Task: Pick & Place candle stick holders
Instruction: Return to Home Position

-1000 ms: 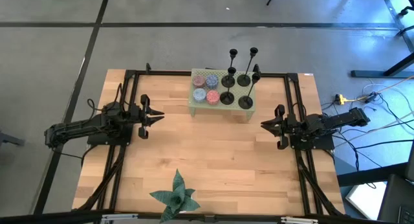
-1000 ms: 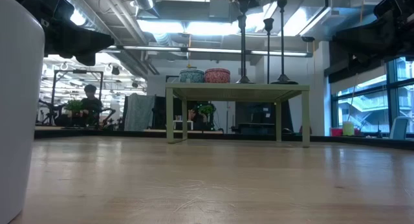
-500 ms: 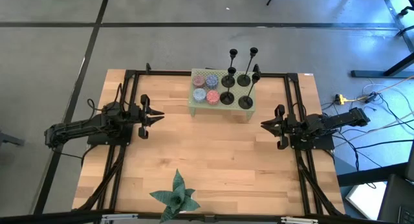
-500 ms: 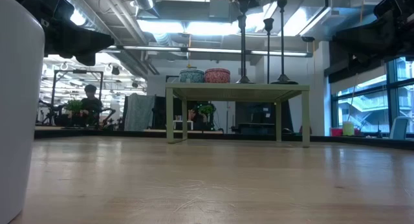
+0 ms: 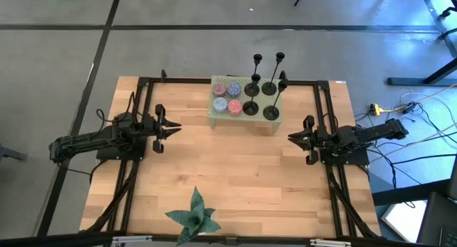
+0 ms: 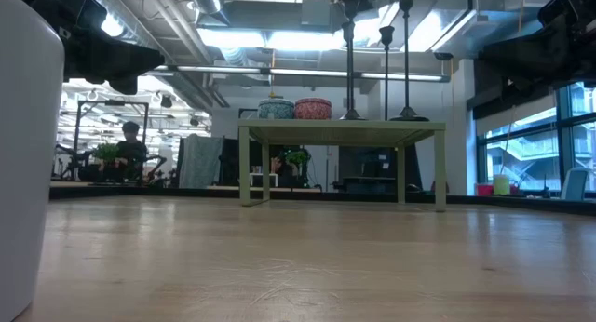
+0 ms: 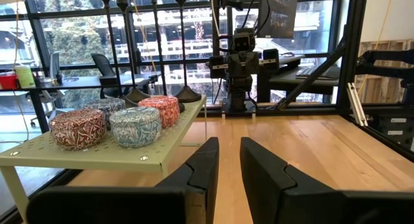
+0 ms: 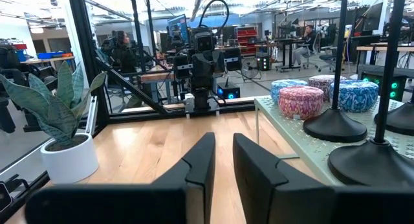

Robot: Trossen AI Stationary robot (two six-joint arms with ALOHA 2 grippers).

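Left gripper (image 5: 173,128): hangs over the left side of the bench (image 5: 235,175), pointing inward. Its fingers (image 7: 206,160) are parted by a narrow gap and hold nothing.
Right gripper (image 5: 291,138): hangs over the right side of the bench, facing the left one. Its fingers (image 8: 202,156) are likewise slightly apart and empty.
Candle stick holders (image 5: 260,97): four of them stand upright on the right half of the green shelf (image 6: 341,127) at the back of the bench, their disc bases close together.
Scented candle tins (image 7: 138,125): grouped on the left half of the same shelf, just beside the holders.
Plant (image 5: 194,215): in a white pot at the front edge of the bench, well apart from both arms.
Stage: everything appears placed and both arms look parked, so little seems left to do.
Main risk: the holders are tall and thin on small bases, so a light knock near the cups would likely tip one. Packed this tightly, one falling could take its neighbours with it.
Likely cause: a right-arm move that sweeps across the shelf's end instead of lifting clear, since that arm sits nearest the holders.
Edge risk: the front-right base sits close to the shelf's rim, so a nudge to the shelf could send it off.
Shelf: it looks light on thin legs, and an arm brushing a leg might shift the whole load.
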